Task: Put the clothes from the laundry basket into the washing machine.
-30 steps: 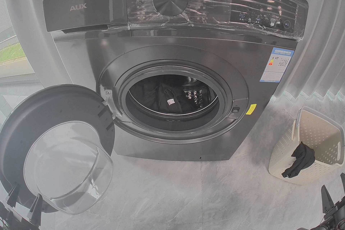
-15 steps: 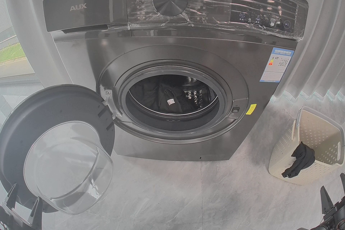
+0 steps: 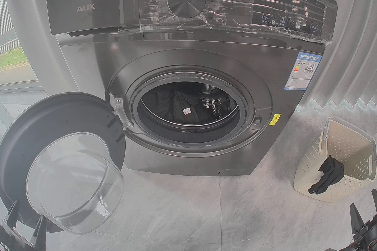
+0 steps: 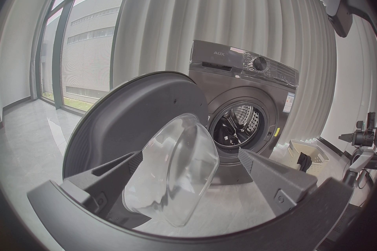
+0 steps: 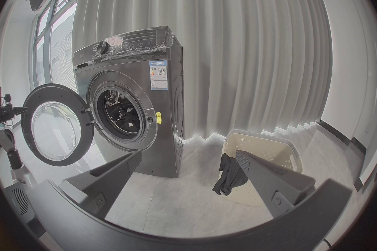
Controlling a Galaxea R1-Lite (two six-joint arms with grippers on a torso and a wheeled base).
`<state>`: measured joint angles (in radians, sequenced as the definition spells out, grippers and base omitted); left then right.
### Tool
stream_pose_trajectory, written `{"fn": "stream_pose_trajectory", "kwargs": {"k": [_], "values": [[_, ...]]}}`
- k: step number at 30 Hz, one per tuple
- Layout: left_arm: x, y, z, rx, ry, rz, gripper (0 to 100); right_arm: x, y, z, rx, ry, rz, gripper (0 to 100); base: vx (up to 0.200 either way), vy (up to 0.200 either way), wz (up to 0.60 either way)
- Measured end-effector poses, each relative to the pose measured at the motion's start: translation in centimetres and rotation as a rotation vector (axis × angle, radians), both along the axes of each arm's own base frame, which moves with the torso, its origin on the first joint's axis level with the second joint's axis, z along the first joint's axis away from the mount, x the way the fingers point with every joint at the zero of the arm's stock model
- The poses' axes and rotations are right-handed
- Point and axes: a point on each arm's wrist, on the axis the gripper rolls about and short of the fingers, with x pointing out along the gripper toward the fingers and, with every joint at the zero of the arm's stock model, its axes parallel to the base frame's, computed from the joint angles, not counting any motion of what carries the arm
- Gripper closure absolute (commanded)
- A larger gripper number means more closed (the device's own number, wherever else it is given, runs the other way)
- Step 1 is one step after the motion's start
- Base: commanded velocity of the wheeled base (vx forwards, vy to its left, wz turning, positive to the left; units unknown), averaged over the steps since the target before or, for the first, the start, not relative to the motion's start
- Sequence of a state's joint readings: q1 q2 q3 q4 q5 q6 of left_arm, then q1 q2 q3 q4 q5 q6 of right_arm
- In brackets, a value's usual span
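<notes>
At lower left the left gripper (image 3: 26, 218) is hovering, fingers spread wide and empty, beside the swung-open door (image 3: 63, 126). In the centre the washing machine (image 3: 188, 48) is holding dark clothes (image 3: 176, 104) inside. At right the laundry basket (image 3: 355, 146) is sitting on the floor (image 3: 220, 208), a black garment (image 3: 328, 175) draping over its rim. In the lower right corner the right gripper (image 3: 364, 204) is hovering wide open, gripping nothing.

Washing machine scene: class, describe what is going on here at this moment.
The left gripper and right gripper are open and empty, low before the washing machine. Its door stands open, with dark clothes in the drum. One black garment hangs over the rim of the laundry basket, on the robot's right.
</notes>
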<state>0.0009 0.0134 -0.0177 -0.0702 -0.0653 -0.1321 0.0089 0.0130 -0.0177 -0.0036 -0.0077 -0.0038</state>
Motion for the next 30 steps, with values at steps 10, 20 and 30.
{"fn": "stream_pose_trajectory", "kwargs": {"k": [10,20,30], "values": [[0.0,-0.01,0.0,0.004,0.0,-0.004,0,0.0,0.0,0.0,0.0,0.001,0.0,0,0.0,-0.1,0.0],[0.0,-0.01,0.0,-0.001,0.0,-0.004,0,0.01,0.01,0.01,-0.001,0.001,0.003,0,0.0,0.0,-0.48],[0.0,-0.01,0.0,0.001,0.0,-0.005,0,0.01,0.01,0.01,0.0,0.001,0.003,0,0.0,0.0,-0.18]]}}
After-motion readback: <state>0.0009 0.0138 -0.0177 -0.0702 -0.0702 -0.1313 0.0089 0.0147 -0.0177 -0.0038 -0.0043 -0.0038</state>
